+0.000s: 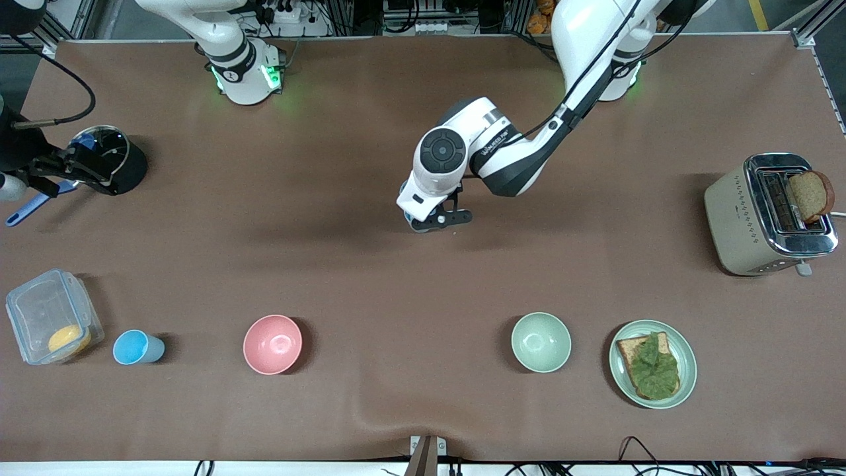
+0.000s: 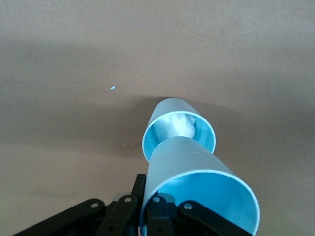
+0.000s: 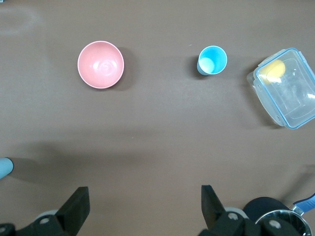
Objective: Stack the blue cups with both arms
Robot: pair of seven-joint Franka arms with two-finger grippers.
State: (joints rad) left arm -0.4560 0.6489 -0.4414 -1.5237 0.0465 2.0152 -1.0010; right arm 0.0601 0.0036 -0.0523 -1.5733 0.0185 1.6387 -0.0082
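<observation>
My left gripper (image 1: 429,221) is over the middle of the table, shut on the rim wall of a light-blue cup (image 2: 197,191), one finger inside and one outside. That cup's bottom sits at the mouth of a paler blue cup (image 2: 178,132) with a whitish inside bottom, standing on the table. In the front view both are almost hidden under the wrist. Another blue cup (image 1: 137,347) stands near the front edge at the right arm's end and shows in the right wrist view (image 3: 212,60). My right gripper (image 1: 63,170) is open and empty (image 3: 145,194), above the table by the black pot (image 1: 115,162).
A pink bowl (image 1: 272,344), a pale green bowl (image 1: 540,342) and a plate with toast (image 1: 653,363) stand along the front. A clear lidded box (image 1: 53,324) is beside the lone cup. A toaster (image 1: 770,215) stands at the left arm's end.
</observation>
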